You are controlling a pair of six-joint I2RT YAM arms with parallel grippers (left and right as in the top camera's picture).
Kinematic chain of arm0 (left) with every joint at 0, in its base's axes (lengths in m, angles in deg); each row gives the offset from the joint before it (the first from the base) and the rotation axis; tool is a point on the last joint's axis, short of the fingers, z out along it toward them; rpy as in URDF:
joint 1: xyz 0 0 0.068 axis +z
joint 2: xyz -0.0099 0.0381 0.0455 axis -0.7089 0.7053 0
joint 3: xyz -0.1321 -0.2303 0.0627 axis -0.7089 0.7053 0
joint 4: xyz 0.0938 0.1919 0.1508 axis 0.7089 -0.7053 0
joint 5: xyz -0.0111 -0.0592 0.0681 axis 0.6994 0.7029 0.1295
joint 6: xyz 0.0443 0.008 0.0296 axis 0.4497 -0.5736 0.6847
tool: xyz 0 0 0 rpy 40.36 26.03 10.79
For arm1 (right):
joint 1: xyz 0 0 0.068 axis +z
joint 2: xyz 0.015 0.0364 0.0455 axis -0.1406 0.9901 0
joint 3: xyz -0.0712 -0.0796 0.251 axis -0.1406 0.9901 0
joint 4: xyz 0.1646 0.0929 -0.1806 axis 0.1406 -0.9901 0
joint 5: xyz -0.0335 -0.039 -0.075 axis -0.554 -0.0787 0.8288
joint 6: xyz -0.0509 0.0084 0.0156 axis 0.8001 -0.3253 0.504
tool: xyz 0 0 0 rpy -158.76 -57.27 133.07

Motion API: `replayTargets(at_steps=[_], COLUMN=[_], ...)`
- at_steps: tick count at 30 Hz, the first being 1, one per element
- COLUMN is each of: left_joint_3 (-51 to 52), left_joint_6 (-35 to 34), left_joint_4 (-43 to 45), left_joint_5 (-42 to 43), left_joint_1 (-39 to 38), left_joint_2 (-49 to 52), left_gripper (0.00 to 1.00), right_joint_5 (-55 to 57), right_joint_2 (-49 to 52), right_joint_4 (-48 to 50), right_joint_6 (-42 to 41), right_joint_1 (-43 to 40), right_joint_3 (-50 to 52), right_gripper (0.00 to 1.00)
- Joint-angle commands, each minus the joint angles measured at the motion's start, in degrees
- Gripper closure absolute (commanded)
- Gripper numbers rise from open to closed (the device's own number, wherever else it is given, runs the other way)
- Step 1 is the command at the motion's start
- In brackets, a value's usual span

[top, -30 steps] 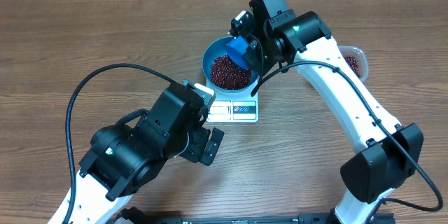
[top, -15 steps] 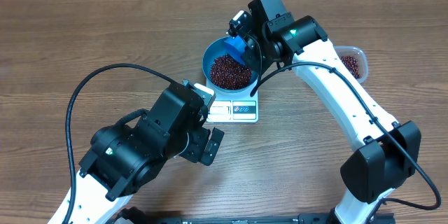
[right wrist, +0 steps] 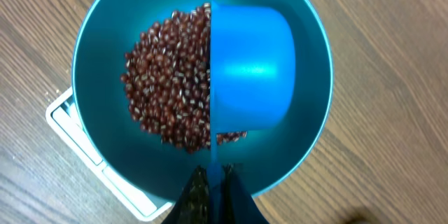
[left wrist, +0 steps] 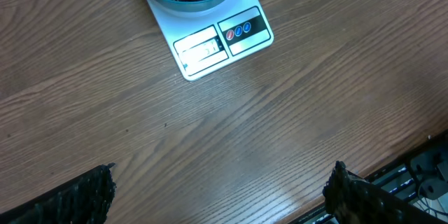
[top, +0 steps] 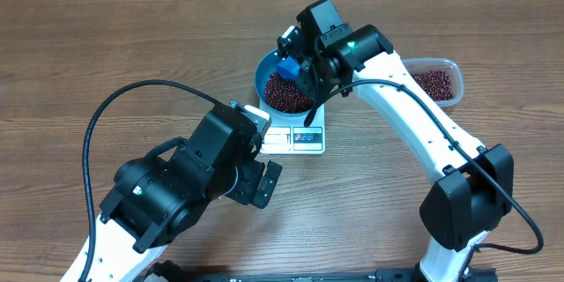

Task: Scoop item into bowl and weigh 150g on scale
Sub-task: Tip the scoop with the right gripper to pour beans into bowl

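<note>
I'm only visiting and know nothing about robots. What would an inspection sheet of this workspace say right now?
Surface: wooden table, bare in front of the scale.
Job's things: blue bowl sits on the white scale and holds red-brown beans.
Clutter: clear tub with more beans, beside the right arm.
Grippers: left gripper open and empty above the table; right gripper shut on the blue scoop, tipped over the bowl.
Cables: black cable loops along each arm.
Surroundings: nothing seen.

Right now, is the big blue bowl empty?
No. A heap of red-brown beans lies inside the bowl, partly hidden by the blue scoop.
</note>
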Motion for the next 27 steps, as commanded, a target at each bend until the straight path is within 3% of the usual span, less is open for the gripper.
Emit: replayTargets(at_steps=[1,7,17,27], left_joint_3=[-0.7,-0.7,-0.72,-0.7], left_joint_6=[0.9,0.9,0.9,0.9], left_joint_4=[0.04,0.04,0.04,0.04], left_joint_5=[0.22,0.22,0.22,0.22], left_joint_1=[0.09,0.09,0.09,0.09], left_joint_2=[-0.24,-0.24,-0.24,-0.24], left_gripper=[0.0,0.0,0.0,0.0], right_joint_5=[0.2,-0.24,-18.51,-18.32], right_joint_2=[0.02,-0.04,-0.22,-2.62], right_joint_4=[-0.55,-0.33,-4.11,-3.41], right_joint_6=[-0.02,-5.03,-6.03,-7.82], right_joint_1=[0.26,-0.98,-6.58,-9.64], right_joint_3=[0.11,-0.2,-4.17,-4.63], right_gripper=[0.96,0.96,0.96,0.96])
